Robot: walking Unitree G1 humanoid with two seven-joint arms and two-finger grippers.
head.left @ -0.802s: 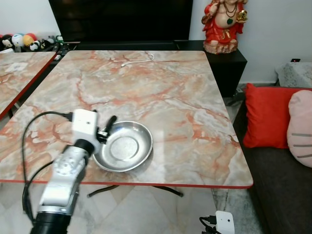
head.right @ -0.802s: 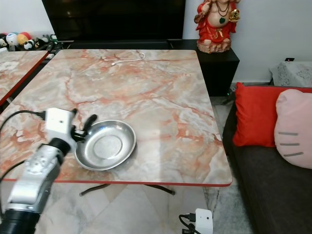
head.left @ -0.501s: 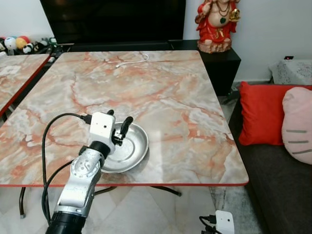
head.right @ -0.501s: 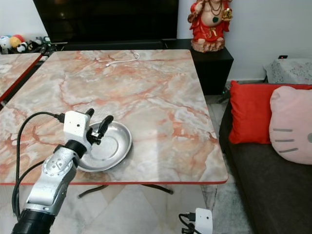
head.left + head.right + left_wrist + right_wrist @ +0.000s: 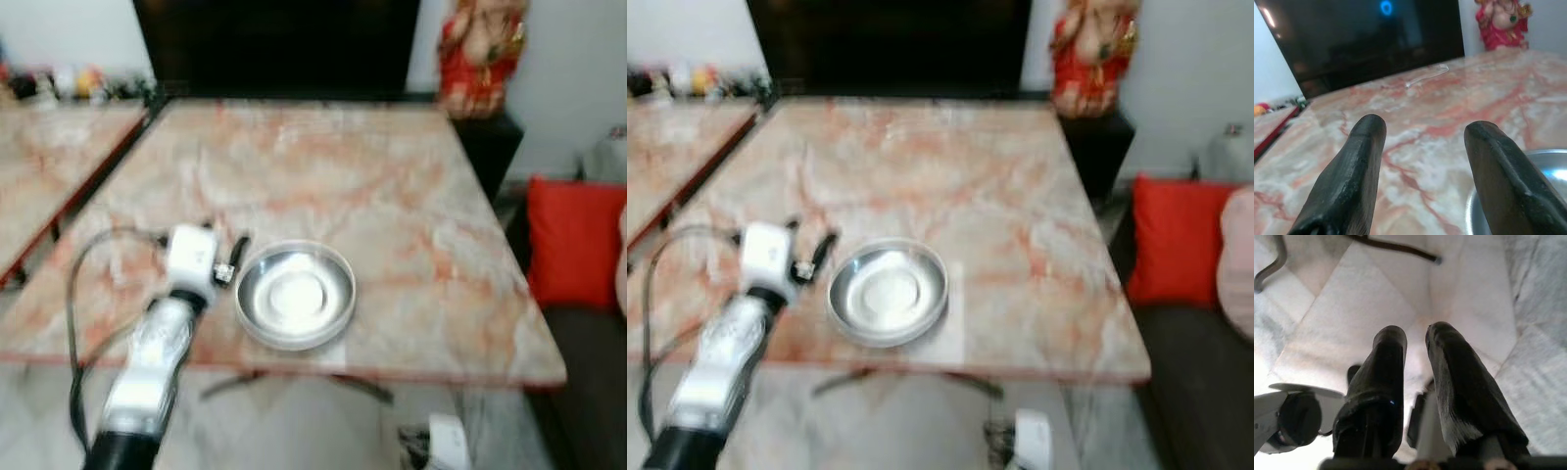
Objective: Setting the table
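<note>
Steel bowl (image 5: pixel 295 295) sits on table (image 5: pixel 411 196) near its front edge. Left gripper (image 5: pixel 1422 161) hovers just beside bowl's left rim, fingers spread, holding nothing. Right gripper (image 5: pixel 1415 350) hangs over floor (image 5: pixel 1547 308), fingers nearly together, empty. Red statue (image 5: pixel 480 54) beyond far right corner.

The surface (image 5: pixel 392 196) is a large rectangular top of pink and orange veined marble pattern with a thin red edge, seen blurred in the head views. A round steel bowl (image 5: pixel 295 294) stands on it close to the near edge, a little left of the middle, open side up and shiny inside. In the left wrist view a thin white cable (image 5: pixel 1426 76) lies on the far part of the surface. A second surface (image 5: pixel 49 166) of the same marble pattern stands to the left, apart from the first. Pale marble tiled floor (image 5: pixel 1352 308) lies below the near edge.
</note>
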